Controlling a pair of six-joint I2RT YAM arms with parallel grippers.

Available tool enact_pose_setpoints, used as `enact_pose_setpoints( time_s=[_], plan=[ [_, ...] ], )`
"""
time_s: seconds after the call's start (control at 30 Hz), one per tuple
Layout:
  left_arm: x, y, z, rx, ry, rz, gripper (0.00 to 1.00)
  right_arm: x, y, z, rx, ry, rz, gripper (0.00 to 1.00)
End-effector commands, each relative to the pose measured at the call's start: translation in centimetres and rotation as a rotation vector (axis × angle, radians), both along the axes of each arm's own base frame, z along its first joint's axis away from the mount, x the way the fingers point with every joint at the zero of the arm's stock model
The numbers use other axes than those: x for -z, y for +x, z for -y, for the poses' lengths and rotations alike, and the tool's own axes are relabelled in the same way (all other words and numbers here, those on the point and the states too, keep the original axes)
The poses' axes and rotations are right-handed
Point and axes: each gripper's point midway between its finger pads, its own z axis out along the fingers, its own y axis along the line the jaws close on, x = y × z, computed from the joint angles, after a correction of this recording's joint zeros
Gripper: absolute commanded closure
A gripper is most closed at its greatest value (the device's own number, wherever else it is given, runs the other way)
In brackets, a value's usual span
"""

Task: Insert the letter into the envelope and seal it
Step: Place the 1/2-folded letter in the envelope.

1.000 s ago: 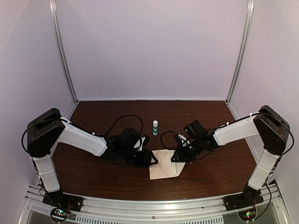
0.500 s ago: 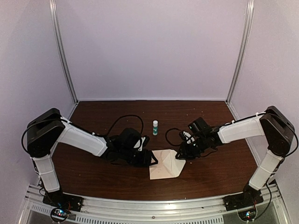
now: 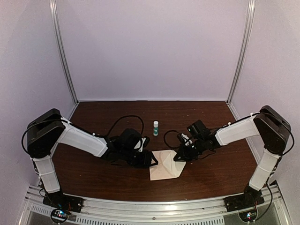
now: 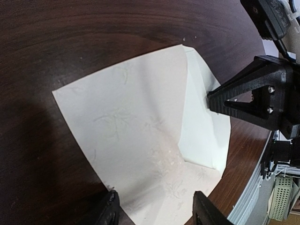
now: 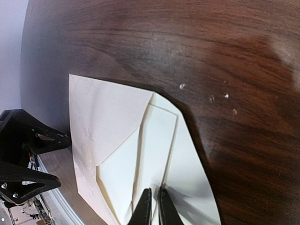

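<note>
Since half a second ago my right arm has come back a little toward the middle of the table [image 3: 103, 112]. My left arm has stayed where it was. The envelope [image 3: 164, 171] has kept about the same outline since one second ago: its right side stands out about as far as before.

My right claw [image 5: 154, 190] is closed. In the right wrist view its two tips stand almost together on the pale paper, and a fold line of the envelope [image 5: 108, 122] runs straight into the narrow gap between them. As far as I can see, they pinch the paper there. From the left wrist camera I see one black finger of the right claw [image 4: 211, 99] touching the edge of a lighter folded part [image 4: 201, 131] of the envelope [image 4: 122, 126]. I cannot tell if this part is the flap or a sheet inside.

My left claw [image 4: 154, 199] is open, with its tips wide apart, and it holds nothing. The near edge of the envelope lies between the two tips. From above, this claw [image 3: 153, 161] is just beside the left edge of the envelope, and the right claw [image 3: 177, 157] is at the upper right part of it.

The envelope lies on the dark wooden table, near the front, between my two claws. A small white and green bottle [image 3: 155, 127] stands upright behind it, well apart.
</note>
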Motion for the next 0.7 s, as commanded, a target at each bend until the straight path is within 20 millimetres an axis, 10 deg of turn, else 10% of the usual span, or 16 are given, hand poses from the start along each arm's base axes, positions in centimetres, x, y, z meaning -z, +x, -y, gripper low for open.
enact_pose_setpoints(
  time_s=[0.0, 0.67],
  plan=[
    [1.8, -0.1, -1.3, -0.007, 0.075, -0.020, 0.46, 0.6, -0.3, -0.2, -0.001, 0.024, -0.019, 0.96],
    [2.0, 0.0, -1.2, -0.003, 0.077, -0.022, 0.47, 0.8, -0.2, -1.2, -0.017, 0.067, -0.022, 1.00]
  ],
)
